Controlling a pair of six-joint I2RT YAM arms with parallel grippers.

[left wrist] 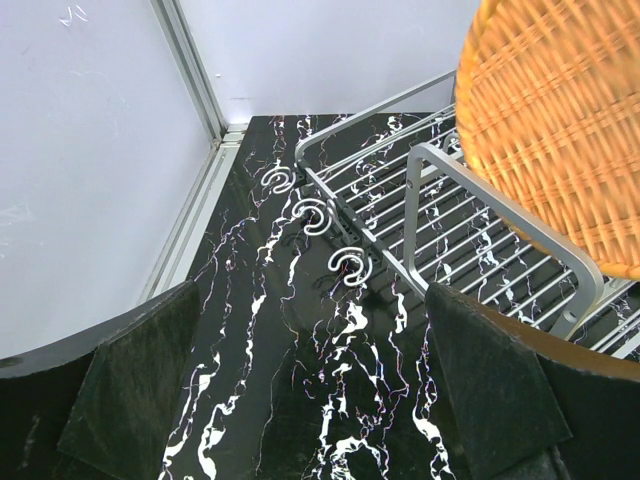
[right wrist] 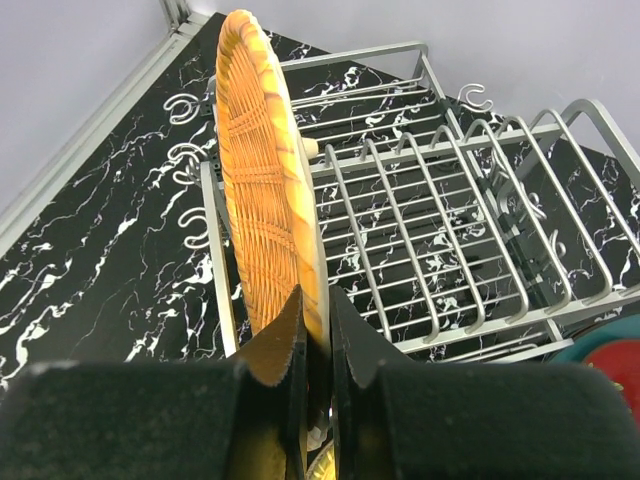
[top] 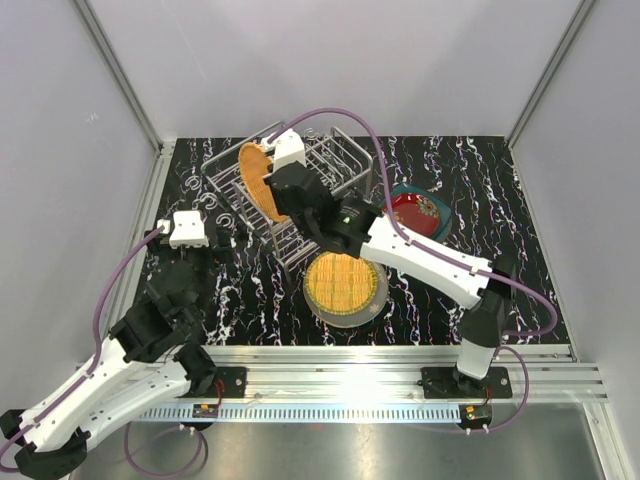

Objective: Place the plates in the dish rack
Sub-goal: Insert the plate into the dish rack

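Right end effector [right wrist: 315,310] is gripping an upright orange plate [right wrist: 265,190] at the left end of the rack [right wrist: 450,230]; left end effector [left wrist: 315,345] is hovering open nearby.

Top cam looks down from behind; wrist cams close, share dish rack [right wrist: 400,240].

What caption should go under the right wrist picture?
The right gripper holds an orange woven plate on edge at the dish rack.

Arms [top: 420,255]: white shells, black joints — purple cables [top: 340,110], black wedge-shaped fingers [left wrist: 140,390].
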